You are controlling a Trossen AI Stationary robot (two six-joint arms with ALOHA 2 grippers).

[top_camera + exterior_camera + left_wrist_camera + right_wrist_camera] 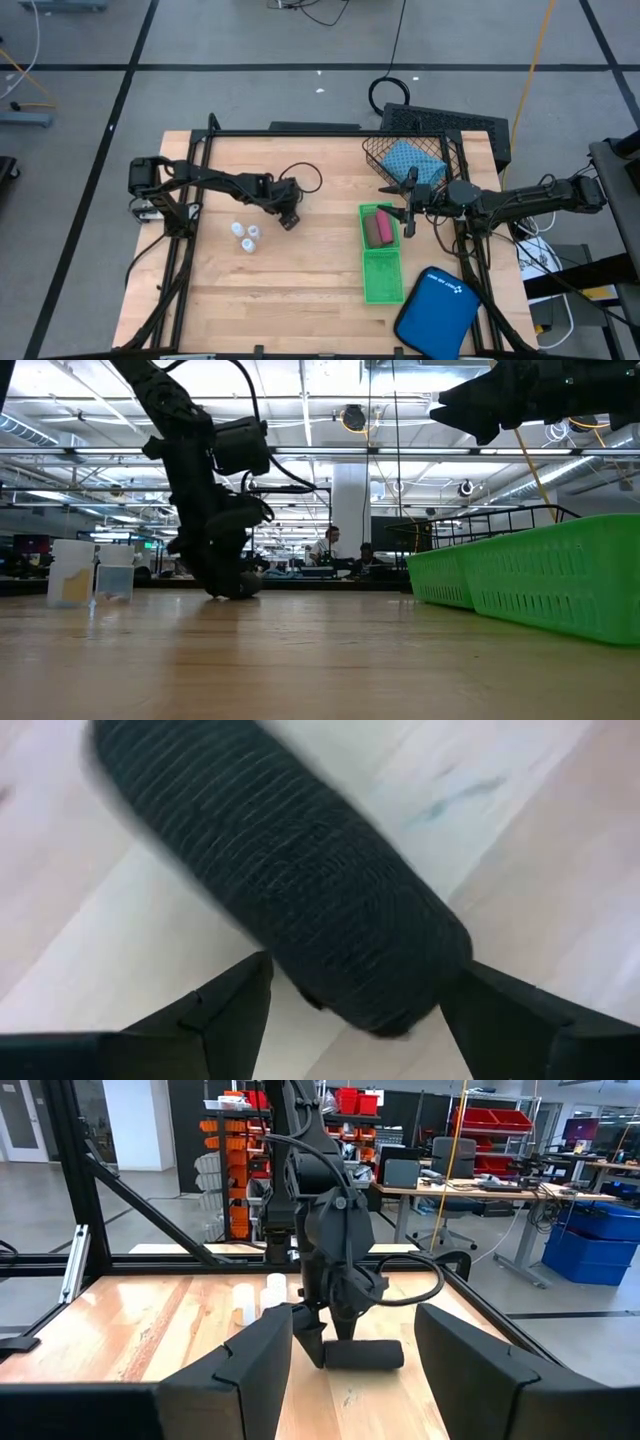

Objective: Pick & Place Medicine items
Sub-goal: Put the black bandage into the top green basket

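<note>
A black roll (290, 870) lies on its side on the wooden table (300, 290); the right wrist view also shows the black roll (365, 1354). My left gripper (355, 1010) points steeply down over one end of the roll, open, one finger on each side of that end. Three small white bottles (245, 236) stand on the table a little to the left of my left gripper (289, 218). A brown roll and a pink roll (378, 228) lie in the green tray (381, 270). My right gripper (355, 1320) hangs open and level above the tray's far end, holding nothing.
A wire basket (375, 150) at the far right holds a teal pouch (410, 160). A smooth blue case (437, 310) lies at the near right corner. Bare wood stretches across the table's near side. A black frame borders the table (190, 250).
</note>
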